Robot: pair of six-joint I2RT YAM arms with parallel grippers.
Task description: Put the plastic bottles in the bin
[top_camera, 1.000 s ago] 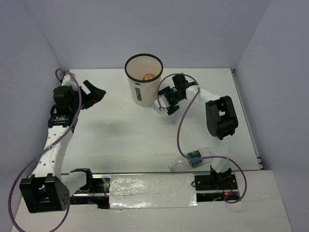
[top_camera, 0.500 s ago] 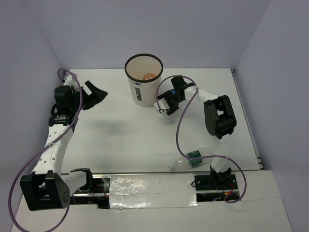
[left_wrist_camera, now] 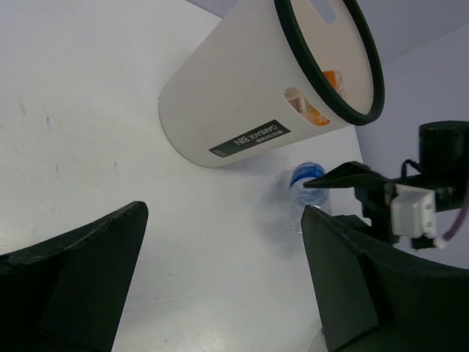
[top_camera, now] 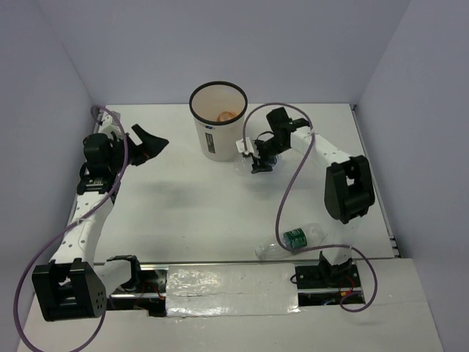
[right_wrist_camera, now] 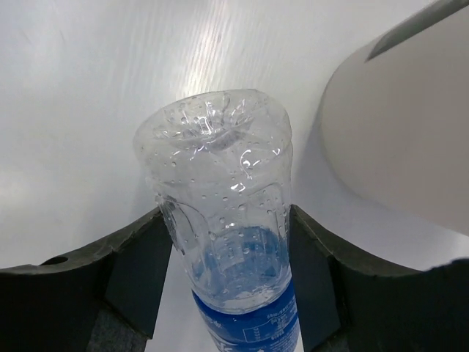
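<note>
Left gripper (top_camera: 149, 140), left of bin (top_camera: 218, 144): jaws wide, empty, hovering. Orange bottle (top_camera: 226, 116) visible inside bin. Right gripper (top_camera: 253, 157), just right of bin: fingers clamped on blue-label bottle (right_wrist_camera: 229, 220), held above table. Step: lift. Next: move above bin rim, release. Green-label bottle (top_camera: 294, 239) lies well apart, nearer than bin.
</note>
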